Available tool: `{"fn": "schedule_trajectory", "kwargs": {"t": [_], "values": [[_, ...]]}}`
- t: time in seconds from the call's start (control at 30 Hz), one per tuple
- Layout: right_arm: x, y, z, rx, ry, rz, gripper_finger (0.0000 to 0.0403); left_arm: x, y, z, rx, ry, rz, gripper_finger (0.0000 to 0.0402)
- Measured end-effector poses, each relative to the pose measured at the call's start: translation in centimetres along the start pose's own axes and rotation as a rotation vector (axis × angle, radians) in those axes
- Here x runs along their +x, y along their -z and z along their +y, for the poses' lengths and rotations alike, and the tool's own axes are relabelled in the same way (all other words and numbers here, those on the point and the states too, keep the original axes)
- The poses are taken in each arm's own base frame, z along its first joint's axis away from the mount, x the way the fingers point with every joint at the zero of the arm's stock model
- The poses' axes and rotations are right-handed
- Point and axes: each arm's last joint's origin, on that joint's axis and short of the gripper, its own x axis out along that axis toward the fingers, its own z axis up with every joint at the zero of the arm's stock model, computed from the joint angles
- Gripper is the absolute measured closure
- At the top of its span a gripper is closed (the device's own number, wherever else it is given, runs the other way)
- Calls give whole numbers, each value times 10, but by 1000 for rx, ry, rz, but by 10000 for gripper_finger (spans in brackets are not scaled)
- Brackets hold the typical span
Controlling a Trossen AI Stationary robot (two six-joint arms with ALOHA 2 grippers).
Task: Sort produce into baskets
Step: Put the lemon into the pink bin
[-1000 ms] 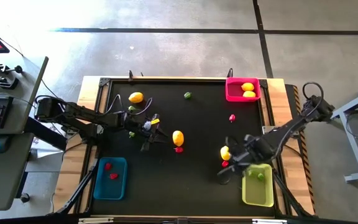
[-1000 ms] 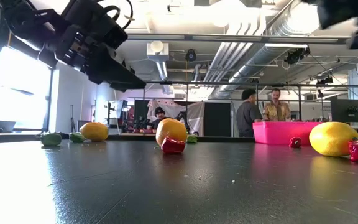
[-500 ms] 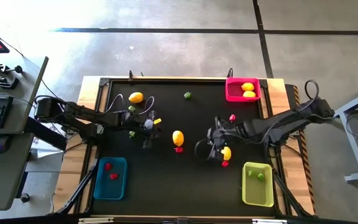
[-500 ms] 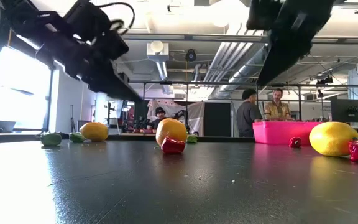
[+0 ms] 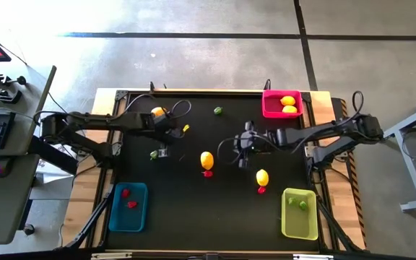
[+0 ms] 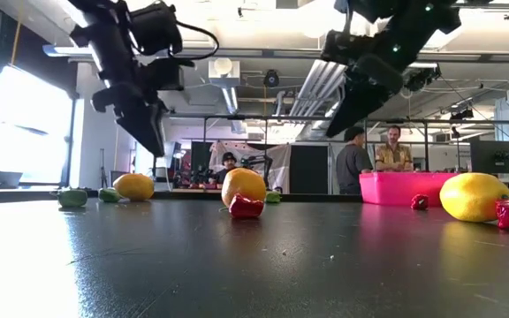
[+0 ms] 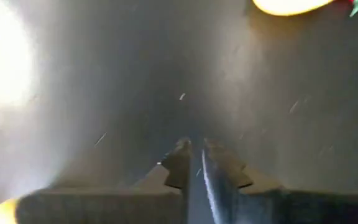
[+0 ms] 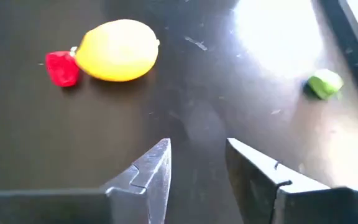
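My left gripper [image 5: 162, 150] hangs shut and empty above the table's left half, beside a small green piece [image 5: 153, 154] and near a yellow lemon [image 5: 157, 112]. My right gripper [image 5: 241, 150] is open and empty above the table's middle, right of a lemon [image 5: 206, 159] that has a red piece [image 5: 208, 173] beside it. Both show in the right wrist view, the lemon [image 8: 117, 50] and the red piece [image 8: 62, 67]. Another lemon [image 5: 263, 177] and a red piece [image 5: 261, 190] lie nearer the front. The pink bin [image 5: 269, 110] holds two lemons, the blue bin [image 5: 139, 217] red pieces, the yellow-green bin [image 5: 295, 224] two green pieces.
A green piece [image 5: 218, 110] lies near the far edge. In the low view, people stand in the room behind the pink bin [image 6: 405, 188]. Bare black tabletop [image 5: 193, 209] lies between the blue and yellow-green bins.
My right gripper has swung from beside the yellow-green bin toward the table's left and far side, past the front lemon, which has stayed put. My left gripper has gone toward the far left and turned. No produce has moved.
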Motion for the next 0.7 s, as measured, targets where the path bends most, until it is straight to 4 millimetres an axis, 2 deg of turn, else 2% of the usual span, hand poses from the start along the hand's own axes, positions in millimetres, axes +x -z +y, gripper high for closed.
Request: {"fn": "schedule_trajectory", "kwargs": {"t": [0.1,0.33,0.53,0.7], "values": [[2,-3,-10,-28,24,-25,253,-9,-2,6,-6,-33,64,397],[6,-7,-32,-17,78,-55,251,-31,-2,30,32,-26,167,401],[8,-12,-48,35,120,-115,251,-35,11,65,-97,2,249,401],[8,-15,-51,49,130,-145,251,-33,24,86,-136,-38,305,391]]}}
